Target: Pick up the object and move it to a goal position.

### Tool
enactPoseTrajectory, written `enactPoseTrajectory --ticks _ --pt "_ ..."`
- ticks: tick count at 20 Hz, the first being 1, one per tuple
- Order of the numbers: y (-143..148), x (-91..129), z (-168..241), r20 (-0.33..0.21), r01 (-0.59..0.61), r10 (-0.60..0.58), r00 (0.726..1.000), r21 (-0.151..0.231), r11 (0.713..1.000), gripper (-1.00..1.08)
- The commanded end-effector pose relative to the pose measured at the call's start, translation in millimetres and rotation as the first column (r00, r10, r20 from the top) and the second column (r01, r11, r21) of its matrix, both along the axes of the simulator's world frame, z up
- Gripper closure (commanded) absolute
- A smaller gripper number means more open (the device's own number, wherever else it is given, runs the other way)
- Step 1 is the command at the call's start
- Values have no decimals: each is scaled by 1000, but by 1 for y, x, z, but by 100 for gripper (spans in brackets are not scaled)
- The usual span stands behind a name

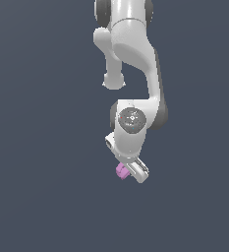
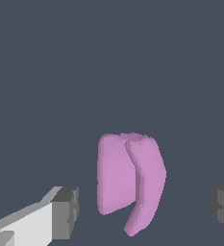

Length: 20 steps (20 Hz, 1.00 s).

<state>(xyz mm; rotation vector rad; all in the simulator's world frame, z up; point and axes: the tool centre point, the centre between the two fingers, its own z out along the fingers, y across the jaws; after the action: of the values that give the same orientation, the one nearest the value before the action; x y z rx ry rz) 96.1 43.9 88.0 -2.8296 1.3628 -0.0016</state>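
The object (image 2: 130, 180) is a small pink-purple lumpy chunk with a groove down it. In the wrist view it sits between my two dark finger pads (image 2: 65, 212), with a gap on each side, so neither pad touches it. My gripper (image 2: 142, 209) is open around it. In the exterior view the object (image 1: 121, 171) peeks out beside the white hand, and the gripper (image 1: 130, 172) hangs low under the arm, hiding most of the chunk.
The white arm (image 1: 130, 59) reaches down from the top of the exterior view. A plain dark grey-blue surface (image 1: 37, 147) fills everything else.
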Motion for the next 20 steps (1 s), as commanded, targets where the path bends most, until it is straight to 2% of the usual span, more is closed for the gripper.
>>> enactPoseTrajectory --ticks 1,6,12,13,20 --pt "0 -1 -12 -2 1 -1 1000 0 1000 -92" --pt "0 -1 -38 -1 4 -4 1000 0 1000 -92" --pt "0 0 -41 -1 4 -4 1000 0 1000 -92" --pt "0 0 -41 -1 4 -4 1000 0 1000 108" --pt "0 0 -41 -1 4 -4 1000 0 1000 108"
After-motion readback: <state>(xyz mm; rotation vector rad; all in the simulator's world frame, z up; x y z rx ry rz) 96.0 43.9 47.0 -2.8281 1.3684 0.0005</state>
